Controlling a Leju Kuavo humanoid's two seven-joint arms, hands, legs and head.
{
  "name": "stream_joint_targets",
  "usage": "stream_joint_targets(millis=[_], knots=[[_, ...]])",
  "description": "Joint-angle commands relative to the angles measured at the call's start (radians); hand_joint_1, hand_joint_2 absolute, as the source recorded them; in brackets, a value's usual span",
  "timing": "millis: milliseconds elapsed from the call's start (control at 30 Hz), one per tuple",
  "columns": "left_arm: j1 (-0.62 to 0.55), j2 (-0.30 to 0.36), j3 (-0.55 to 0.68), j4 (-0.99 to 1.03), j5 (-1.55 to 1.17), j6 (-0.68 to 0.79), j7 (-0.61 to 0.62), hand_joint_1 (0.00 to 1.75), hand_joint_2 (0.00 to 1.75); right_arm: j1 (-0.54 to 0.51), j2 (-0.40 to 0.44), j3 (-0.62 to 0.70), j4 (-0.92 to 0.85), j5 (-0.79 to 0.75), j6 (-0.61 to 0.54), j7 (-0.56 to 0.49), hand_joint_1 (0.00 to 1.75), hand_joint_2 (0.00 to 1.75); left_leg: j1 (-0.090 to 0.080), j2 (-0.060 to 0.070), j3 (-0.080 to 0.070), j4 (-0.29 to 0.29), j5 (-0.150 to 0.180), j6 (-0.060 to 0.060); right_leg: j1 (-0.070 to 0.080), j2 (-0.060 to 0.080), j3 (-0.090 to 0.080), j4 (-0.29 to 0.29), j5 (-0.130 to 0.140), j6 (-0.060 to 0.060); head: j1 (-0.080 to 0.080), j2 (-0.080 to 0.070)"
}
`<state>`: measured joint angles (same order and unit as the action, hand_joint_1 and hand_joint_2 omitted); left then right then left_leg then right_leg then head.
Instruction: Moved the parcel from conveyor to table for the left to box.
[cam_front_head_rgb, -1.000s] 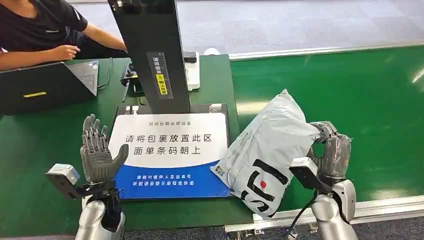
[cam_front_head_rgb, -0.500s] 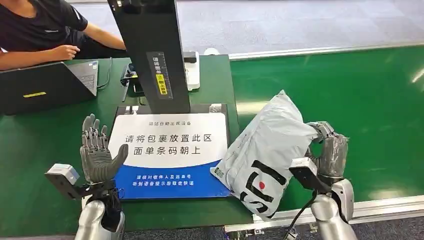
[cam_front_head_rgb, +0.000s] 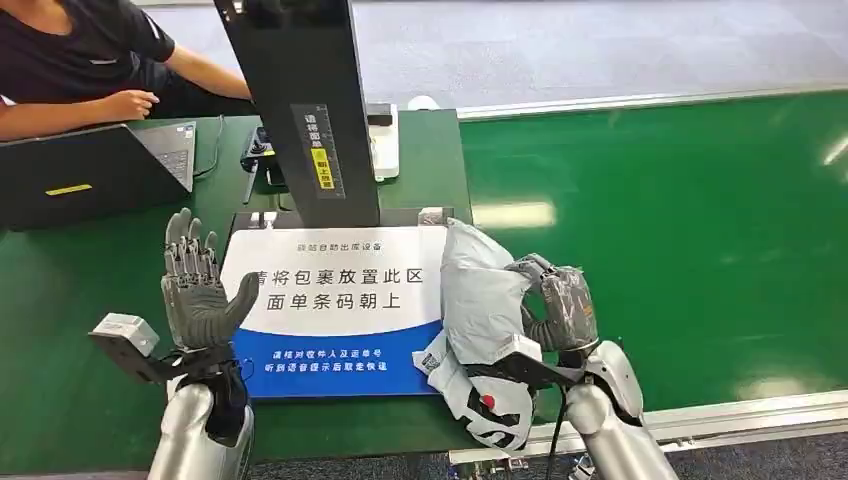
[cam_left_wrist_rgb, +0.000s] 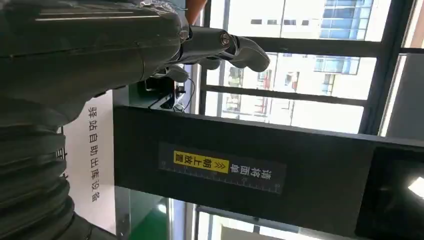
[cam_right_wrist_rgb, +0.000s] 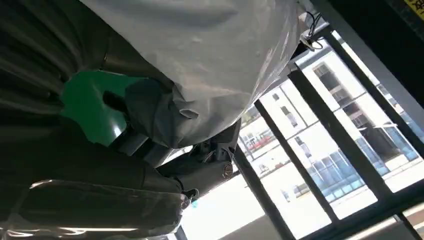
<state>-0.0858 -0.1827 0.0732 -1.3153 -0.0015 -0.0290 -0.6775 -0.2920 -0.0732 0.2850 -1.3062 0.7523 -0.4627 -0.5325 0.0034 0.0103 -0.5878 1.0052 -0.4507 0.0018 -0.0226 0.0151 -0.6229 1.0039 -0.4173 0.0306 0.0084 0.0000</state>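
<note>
Right hand (cam_front_head_rgb: 562, 308) gripped the grey parcel (cam_front_head_rgb: 480, 300), fingers clamped on it, over the right edge of the white-and-blue sign (cam_front_head_rgb: 335, 300) on the worktop (cam_front_head_rgb: 60, 280). Left hand (cam_front_head_rgb: 198, 295), at the sign's 9 o'clock, stood upright with fingers apart, holding nothing.

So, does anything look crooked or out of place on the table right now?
Yes. The grey parcel, gripped by the right robot hand, is crumpled and tilted. It covers only the right edge of the blue-white mat, and its lower end hangs past the table's front edge.
</note>
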Motion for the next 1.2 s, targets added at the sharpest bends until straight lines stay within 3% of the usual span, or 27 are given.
stream_joint_targets(millis=[33, 100, 200, 233, 300, 500, 600, 700, 800, 1200], knots=[[-0.038, 0.02, -0.028, 0.054, 0.0, -0.012, 0.003, 0.0, 1.75, -0.128, 0.019, 0.096, 0.14, -0.018, -0.009, -0.039, 1.75, 1.75, 0.001, 0.0, 0.003, -0.001, 0.0, -0.001, 0.001, -0.001, 0.003, -0.001, 0.0, -0.002, 0.0, 0.0], [-0.063, 0.016, -0.056, 0.084, 0.002, 0.001, -0.005, 0.0, 1.75, -0.316, 0.058, 0.149, 0.247, -0.045, 0.018, 0.021, 1.75, 1.75, 0.0, 0.003, 0.002, 0.0, 0.0, -0.001, 0.0, 0.002, 0.0, 0.0, 0.001, -0.002, 0.0, 0.0], [-0.074, 0.019, -0.072, 0.096, 0.008, 0.009, -0.009, 0.0, 1.75, -0.402, 0.084, 0.181, 0.294, -0.046, 0.021, 0.029, 1.75, 1.75, -0.001, 0.009, -0.001, 0.002, 0.0, -0.001, -0.001, 0.009, -0.004, 0.003, 0.004, -0.003, 0.0, 0.0], [-0.083, 0.016, -0.076, 0.091, 0.013, 0.017, -0.006, 0.0, 1.75, -0.527, 0.124, 0.198, 0.354, -0.061, 0.031, 0.062, 1.75, 1.75, -0.001, 0.007, -0.002, 0.001, 0.001, -0.001, -0.001, 0.007, -0.005, 0.002, 0.004, -0.003, -0.001, 0.0], [-0.084, 0.017, -0.079, 0.088, 0.011, 0.018, -0.003, 0.0, 1.75, -0.56, 0.135, 0.209, 0.341, -0.055, 0.03, 0.073, 1.75, 1.75, -0.001, 0.011, -0.002, 0.002, 0.002, -0.002, -0.001, 0.01, -0.008, 0.004, 0.006, -0.005, 0.0, 0.0], [-0.085, 0.021, -0.085, 0.089, 0.011, 0.018, -0.003, 0.0, 1.75, -0.546, 0.124, 0.226, 0.287, -0.049, 0.031, 0.088, 1.75, 1.75, 0.0, 0.001, -0.003, 0.0, 0.006, -0.002, 0.001, 0.001, -0.005, 0.002, 0.006, -0.005, -0.001, 0.0], [-0.106, 0.027, -0.095, 0.102, 0.012, 0.017, -0.001, 0.0, 1.75, -0.614, 0.136, 0.248, 0.25, -0.04, 0.048, 0.104, 1.75, 1.75, 0.0, 0.002, -0.005, 0.001, 0.005, -0.002, 0.0, 0.002, -0.008, 0.004, 0.006, -0.005, 0.0, 0.0], [-0.102, 0.032, -0.093, 0.096, 0.014, 0.021, 0.002, 0.0, 1.75, -0.607, 0.141, 0.246, 0.235, -0.058, 0.064, 0.11, 1.75, 1.75, 0.0, 0.002, -0.007, 0.001, 0.006, -0.002, 0.0, 0.002, -0.009, 0.004, 0.006, -0.005, 0.0, 0.0], [-0.099, 0.034, -0.088, 0.094, 0.014, 0.02, 0.004, 0.0, 1.75, -0.579, 0.157, 0.225, 0.233, -0.198, 0.155, 0.069, 1.75, 1.75, 0.0, 0.001, -0.006, 0.0, 0.006, -0.002, 0.0, 0.0, -0.008, 0.002, 0.006, -0.005, -0.001, 0.0], [-0.099, 0.034, -0.088, 0.094, 0.014, 0.02, 0.004, 0.0, 1.75, -0.577, 0.157, 0.225, 0.234, -0.199, 0.154, 0.068, 1.75, 1.75, 0.0, 0.0, -0.006, 0.0, 0.006, -0.002, 0.001, -0.001, -0.007, 0.002, 0.005, -0.005, 0.0, 0.0]])
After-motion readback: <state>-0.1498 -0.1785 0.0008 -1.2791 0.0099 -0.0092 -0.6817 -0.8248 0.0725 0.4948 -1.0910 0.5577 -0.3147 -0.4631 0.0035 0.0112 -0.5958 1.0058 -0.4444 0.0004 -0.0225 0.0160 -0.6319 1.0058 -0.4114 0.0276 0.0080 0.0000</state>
